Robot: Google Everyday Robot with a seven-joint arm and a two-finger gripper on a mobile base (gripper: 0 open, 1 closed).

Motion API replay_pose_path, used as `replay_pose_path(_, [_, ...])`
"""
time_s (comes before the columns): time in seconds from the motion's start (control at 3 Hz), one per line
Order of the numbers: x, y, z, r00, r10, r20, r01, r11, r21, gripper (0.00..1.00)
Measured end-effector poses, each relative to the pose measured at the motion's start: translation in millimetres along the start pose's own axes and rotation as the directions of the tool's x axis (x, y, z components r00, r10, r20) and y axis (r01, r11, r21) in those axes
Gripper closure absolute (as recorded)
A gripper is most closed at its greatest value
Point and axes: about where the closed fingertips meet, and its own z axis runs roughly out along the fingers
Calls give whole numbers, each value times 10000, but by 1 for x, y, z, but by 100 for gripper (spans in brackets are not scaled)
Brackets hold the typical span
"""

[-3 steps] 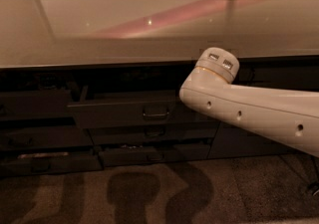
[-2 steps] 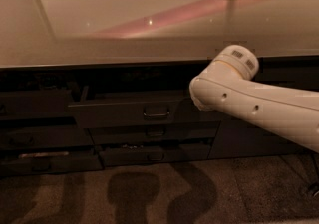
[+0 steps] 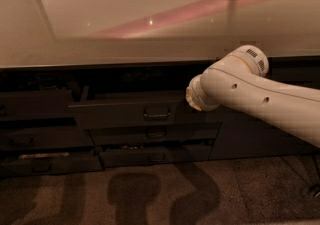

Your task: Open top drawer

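The top drawer [image 3: 120,115] is a wide dark grey front under the counter, standing out a little from the cabinet, with a small loop handle [image 3: 156,114] at its centre. My white arm [image 3: 250,94] reaches in from the right. Its rounded end [image 3: 194,96] sits just right of the handle, at the drawer's right end. My gripper does not show in the camera view; only arm links are seen.
A glossy pale countertop [image 3: 150,19] overhangs the cabinet. Two narrower drawer fronts [image 3: 155,134] sit below the top drawer, and more dark drawers [image 3: 35,139] lie to the left. Patterned carpet [image 3: 150,194] covers the floor in front.
The arm's upper joint has shifted to the right, and a rounded link end now points left and down beside the drawer. The drawer stands as it did before.
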Motion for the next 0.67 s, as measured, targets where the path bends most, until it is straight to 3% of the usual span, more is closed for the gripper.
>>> replay_pose_path(0.33, [-5, 1, -1, 9978, -655, -40, 656, 9977, 180, 100])
replay_pose_path(0.67, [-12, 6, -7, 9876, -1435, -639, 1482, 9860, 761, 100])
